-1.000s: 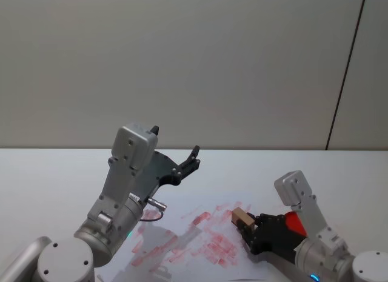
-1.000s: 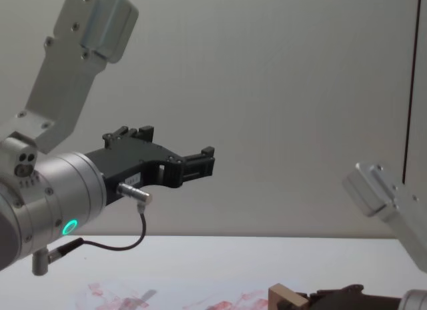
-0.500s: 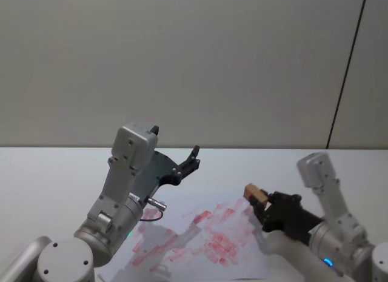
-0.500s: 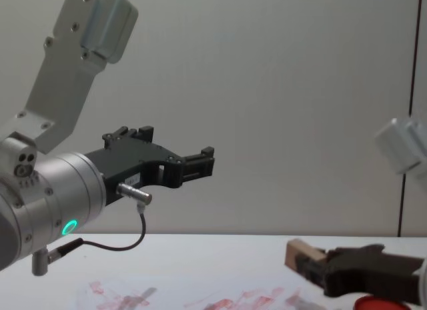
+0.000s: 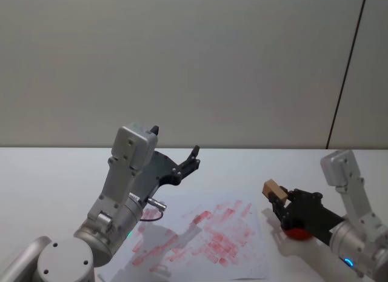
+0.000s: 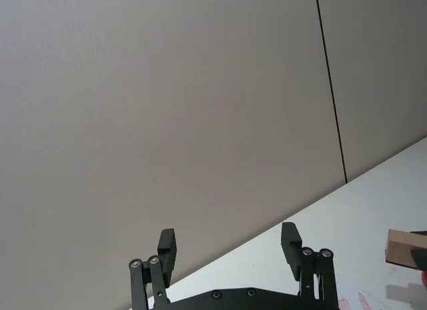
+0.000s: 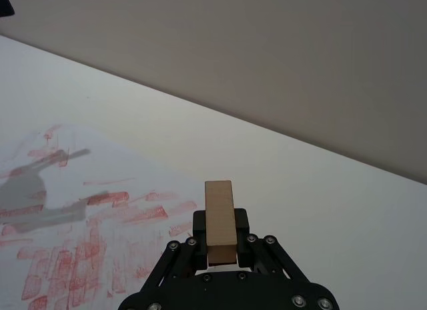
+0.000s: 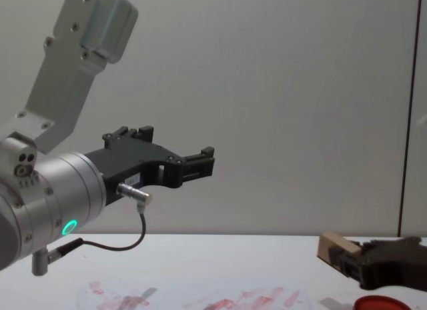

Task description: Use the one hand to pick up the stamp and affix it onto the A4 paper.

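A4 paper (image 5: 203, 233) lies flat on the table, covered in red prints. Left gripper (image 5: 185, 164) stays parked and raised above it, jaws spread, empty. Right gripper (image 5: 280, 198) has lifted off the sheet and swung rightward within the last second, jaws pinching the stamp (image 5: 271, 188), now over the red ink pad (image 5: 296, 234). Judgement: print made; re-inking likely next.

The right gripper (image 5: 280, 196) covers part of the red ink pad (image 5: 296, 234); the stamp's (image 7: 220, 220) lower end sits hidden between its fingers.
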